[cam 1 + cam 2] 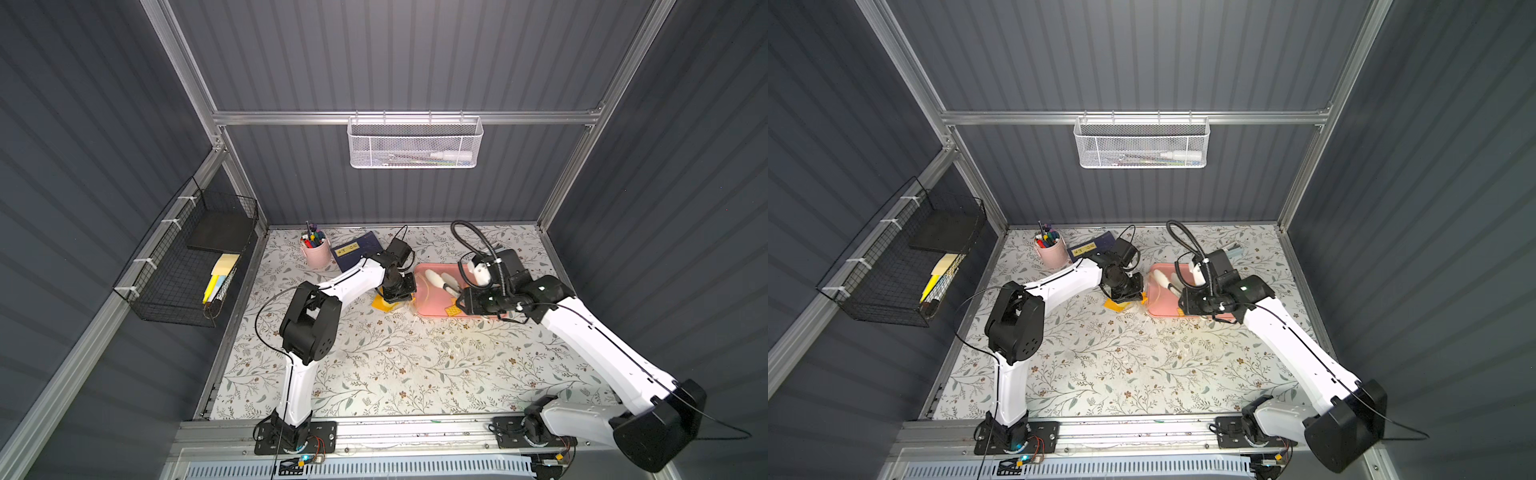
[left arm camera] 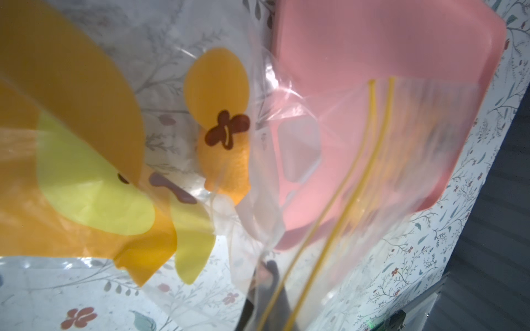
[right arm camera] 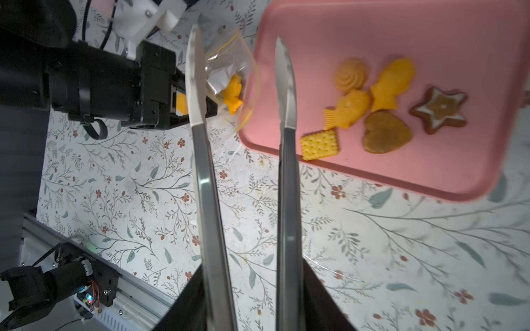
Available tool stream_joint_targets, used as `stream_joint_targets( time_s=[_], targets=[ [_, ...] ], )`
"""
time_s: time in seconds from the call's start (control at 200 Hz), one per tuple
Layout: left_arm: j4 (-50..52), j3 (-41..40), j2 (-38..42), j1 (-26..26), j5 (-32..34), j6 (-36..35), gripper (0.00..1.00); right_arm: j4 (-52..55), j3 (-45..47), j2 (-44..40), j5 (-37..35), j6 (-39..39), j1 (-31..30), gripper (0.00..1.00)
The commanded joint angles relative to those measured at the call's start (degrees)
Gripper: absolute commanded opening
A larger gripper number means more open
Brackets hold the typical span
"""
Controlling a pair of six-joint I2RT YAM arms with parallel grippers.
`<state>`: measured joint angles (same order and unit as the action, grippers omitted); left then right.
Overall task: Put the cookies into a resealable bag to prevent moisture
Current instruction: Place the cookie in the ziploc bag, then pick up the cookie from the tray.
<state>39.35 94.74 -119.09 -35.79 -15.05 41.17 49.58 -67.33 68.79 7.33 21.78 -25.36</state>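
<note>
Front rail (image 1: pixel 415 434), floral tabletop (image 1: pixel 395 365), resealable bag (image 1: pixel 383 306) by pink tray (image 1: pixel 430 305), grey walls (image 1: pixel 395 62)

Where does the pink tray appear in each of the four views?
In a top view: pink tray mid-table, under the right arm.
In a top view: tray, same place.
Left wrist: tray behind the resealable bag.
Right wrist: tray beyond the tongs, carrying the cookies.
Shared landmark: the bag at the tray's edge.
</note>
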Motion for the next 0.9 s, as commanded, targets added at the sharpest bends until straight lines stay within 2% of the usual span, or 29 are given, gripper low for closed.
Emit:
stream_joint_targets(
  time_s=[0.0,0.155,0.425,0.695,0.896],
  targets=[
    [-0.2,0.6,-1.4,0.5,0.3,0.5,0.00,10.7,-1.2,-1.7,-8.1,-3.1,2.7,0.46],
    [-0.2,0.6,-1.2,0.5,0.2,0.4,0.00,15.7,-0.4,1.9,-15.7,-1.8,3.3,0.46],
    [0.3,0.3,-0.4,0.5,0.4,-0.2,0.00,11.7,1.1,8.1,-15.2,-0.3,3.2,0.49],
    [0.9,0.3,-0.1,0.5,1.2,-0.7,0.00,10.3,1.3,13.8,-18.2,-0.5,2.9,0.50],
    [0.5,-0.1,0.2,0.5,1.0,-0.6,0.00,8.8,1.7,16.1,-16.5,-2.1,2.3,0.46]
  ],
)
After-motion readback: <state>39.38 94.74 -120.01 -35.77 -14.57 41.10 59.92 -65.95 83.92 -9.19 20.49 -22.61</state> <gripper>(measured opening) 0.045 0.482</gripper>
